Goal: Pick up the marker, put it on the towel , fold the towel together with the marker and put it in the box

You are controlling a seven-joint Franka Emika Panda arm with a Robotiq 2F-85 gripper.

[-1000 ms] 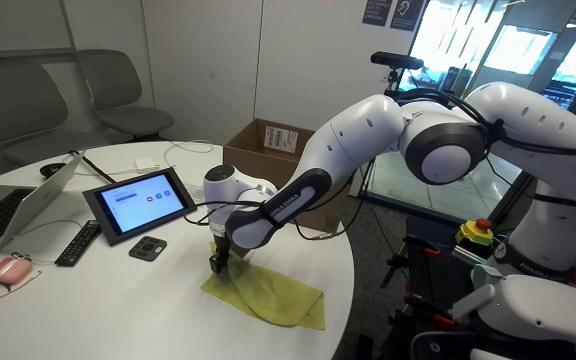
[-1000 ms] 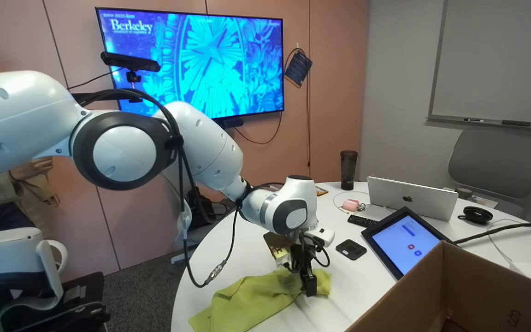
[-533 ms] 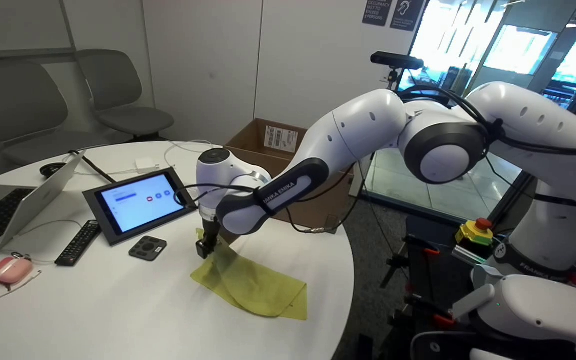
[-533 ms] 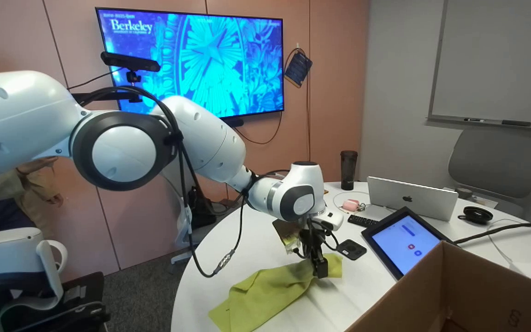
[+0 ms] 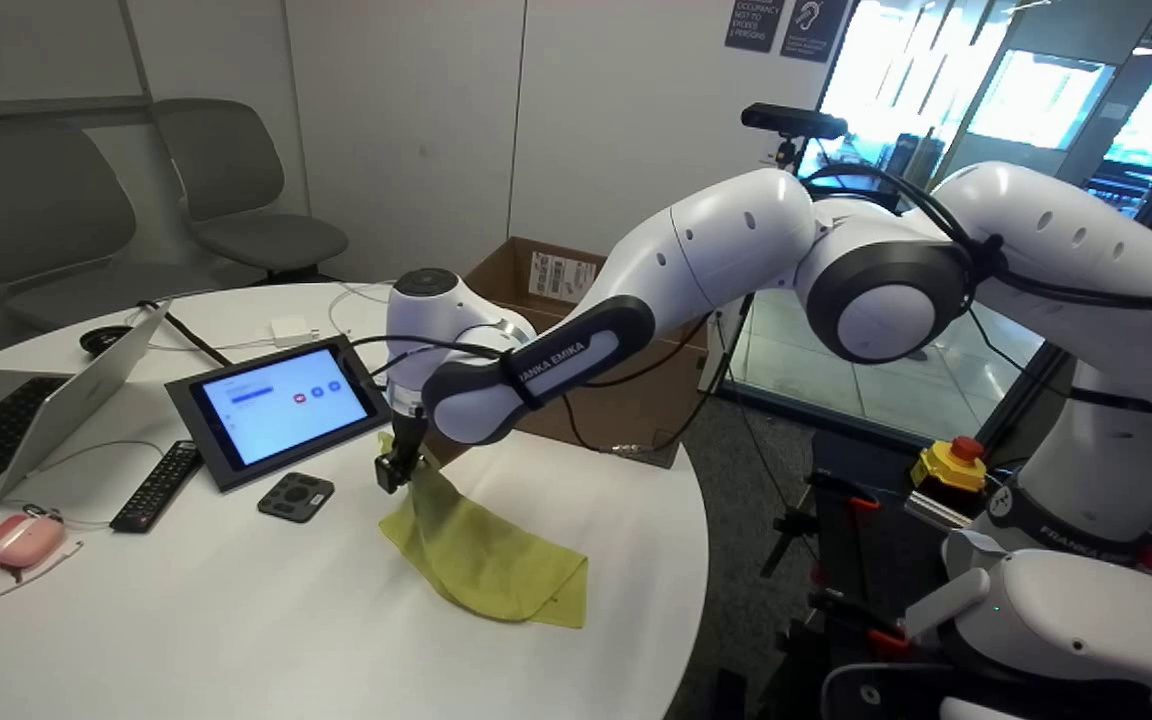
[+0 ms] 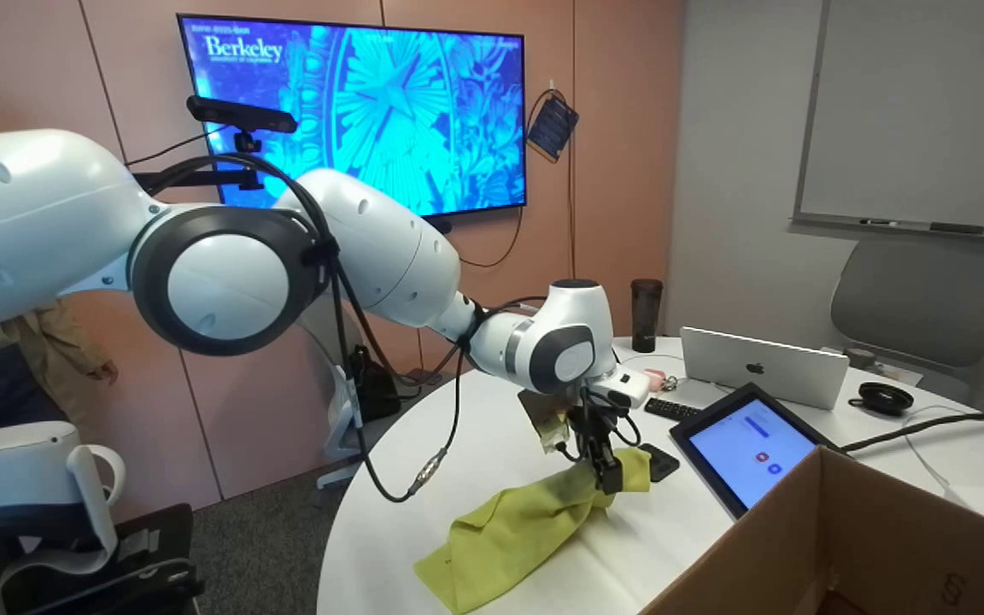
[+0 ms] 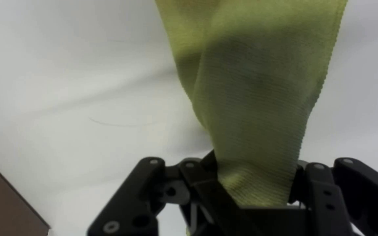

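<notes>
The yellow-green towel lies folded lengthwise on the white table in both exterior views (image 5: pixel 496 560) (image 6: pixel 513 534). One end of it is raised. My gripper (image 5: pixel 394 472) is shut on that end, which is bunched between the fingers in the wrist view (image 7: pixel 254 183). A short flap sticks out past the fingers, and the rest trails on the table. The brown cardboard box (image 5: pixel 626 415) stands open behind the arm; it also shows in an exterior view (image 6: pixel 885 547) and at the wrist view's lower left (image 7: pixel 5 203). The marker is out of view; whether the towel covers it cannot be told.
A tablet display (image 5: pixel 281 400) and a black puck-shaped control (image 5: pixel 296 497) lie close to the gripper. A remote (image 5: pixel 156 485), a laptop (image 5: pixel 36 420) and a pink case (image 5: pixel 21 542) are farther off. A cable loop (image 6: pixel 424 474) hangs from the arm.
My gripper has moved across the table toward the tablet and risen a little, dragging the towel along. The towel's gripped end is lifted higher. The box has not moved.
</notes>
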